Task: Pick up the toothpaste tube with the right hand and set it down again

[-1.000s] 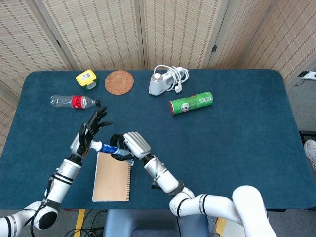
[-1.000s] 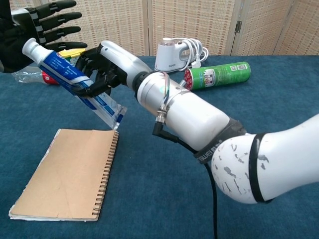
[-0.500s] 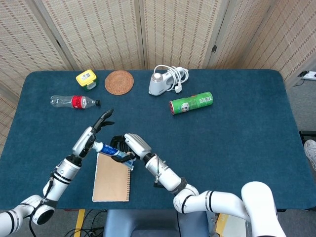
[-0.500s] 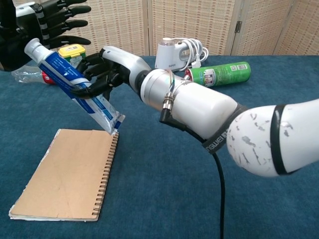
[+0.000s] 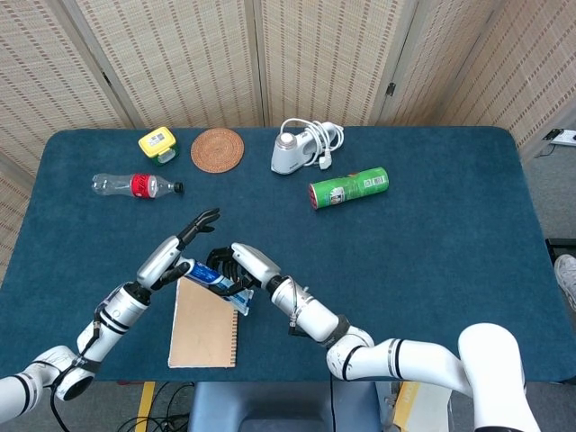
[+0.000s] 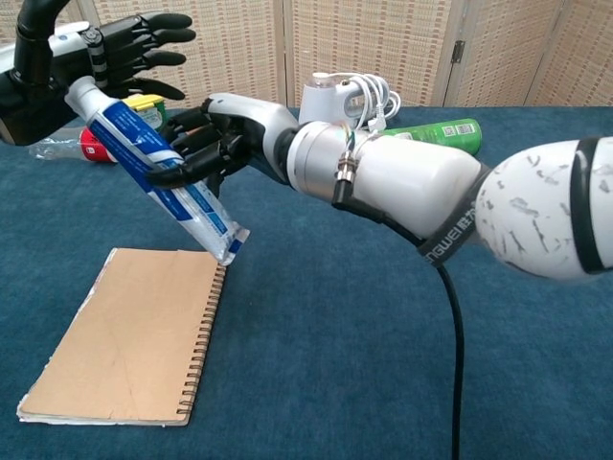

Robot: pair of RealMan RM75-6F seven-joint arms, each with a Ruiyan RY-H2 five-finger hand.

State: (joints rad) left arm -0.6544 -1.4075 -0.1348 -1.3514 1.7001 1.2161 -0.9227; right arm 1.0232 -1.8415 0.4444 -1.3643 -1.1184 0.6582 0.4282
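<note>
The blue-and-white toothpaste tube [image 5: 216, 282] [image 6: 165, 180] hangs tilted in the air, cap end up-left, flat tail just over the notebook's spiral corner. My right hand [image 5: 243, 265] [image 6: 213, 139] grips it around the middle with curled fingers. My left hand [image 5: 178, 249] [image 6: 91, 57] sits at the cap end with its fingers spread apart; the cap lies against or close to its palm, and I cannot tell if they touch.
A brown spiral notebook [image 5: 203, 329] [image 6: 120, 340] lies under the tube. Along the far side are a plastic bottle [image 5: 135, 184], a yellow box [image 5: 157, 142], a round woven coaster [image 5: 217, 149], a white corded device [image 5: 293, 151] and a green can [image 5: 348, 188].
Both hands and the tube have drifted a little to the right, and the tube's tail has come nearer the notebook's corner. The right hand's grip is unchanged.
</note>
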